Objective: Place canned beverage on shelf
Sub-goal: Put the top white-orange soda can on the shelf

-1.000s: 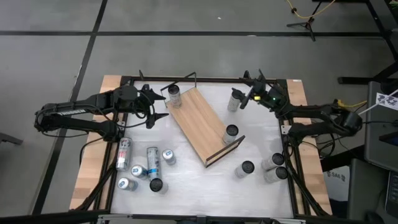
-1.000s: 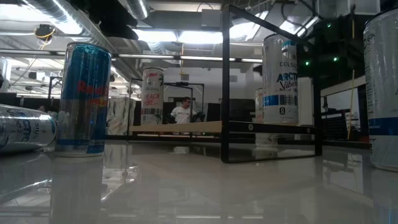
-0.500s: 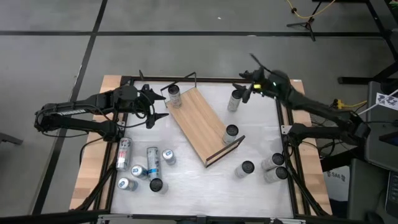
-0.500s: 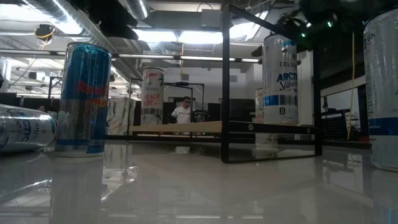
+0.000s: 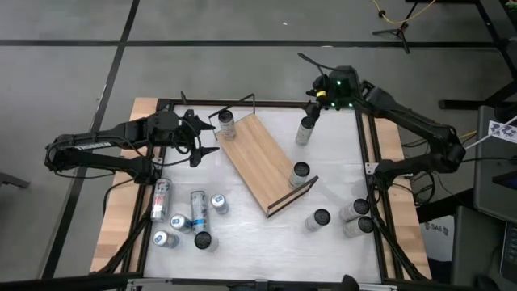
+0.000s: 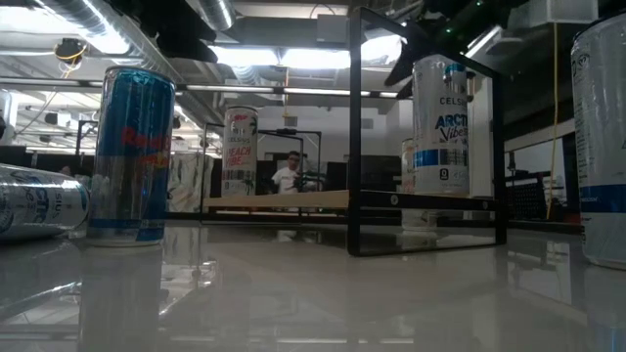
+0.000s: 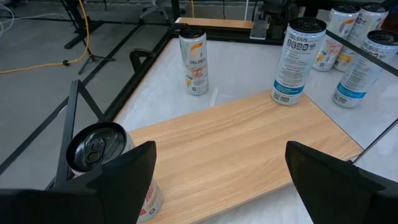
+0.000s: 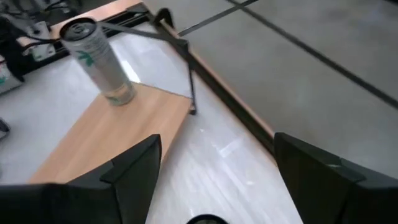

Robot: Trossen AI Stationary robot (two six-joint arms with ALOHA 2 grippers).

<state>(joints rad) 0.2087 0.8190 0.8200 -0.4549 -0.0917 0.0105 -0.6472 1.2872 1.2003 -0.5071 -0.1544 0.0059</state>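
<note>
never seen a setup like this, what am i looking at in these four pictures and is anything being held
It is a robot with two dark arms at a white table. One picture looks straight down, one looks level from the tabletop, and two come from cameras on the wrists. The left end effector is open beside the shelf, a wooden board with wire rails. The right end effector is open above a standing can. Two cans stand on the board, and more stand or lie around it. Nothing is held.

Bright even overhead light, ceiling lamps (image 6: 293, 57) glaring, glossy table (image 6: 293, 293) reflections, right wrist view perhaps slightly motion-blurred
</note>
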